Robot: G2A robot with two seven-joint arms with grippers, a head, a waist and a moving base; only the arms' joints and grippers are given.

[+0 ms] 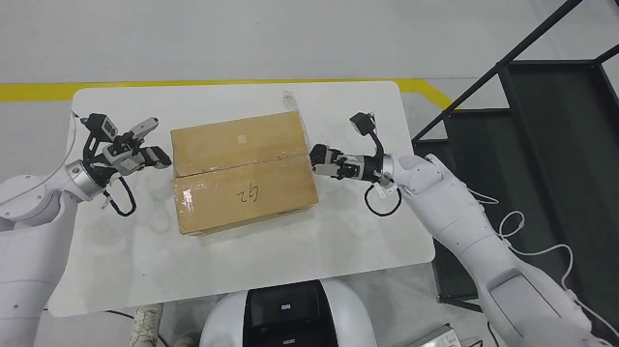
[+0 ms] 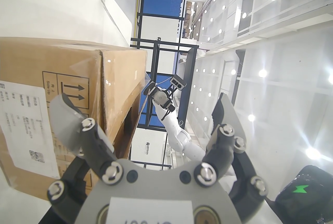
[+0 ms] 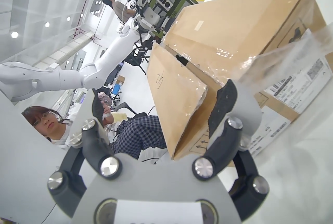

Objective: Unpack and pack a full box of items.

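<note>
Both wide: left gripper (image 1: 157,157) and right gripper (image 1: 318,159) flank the box (image 1: 244,170) ends. Uneven flap (image 3: 174,95) pulls (tape (image 3: 197,71) clings) could slide it.

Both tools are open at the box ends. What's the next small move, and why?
Probably ease the right tool forward and shut it on the end of the near flap. That end stands slightly lifted from the cardboard box, its tape loose at the seam, and it lies just ahead of the open tool.
</note>
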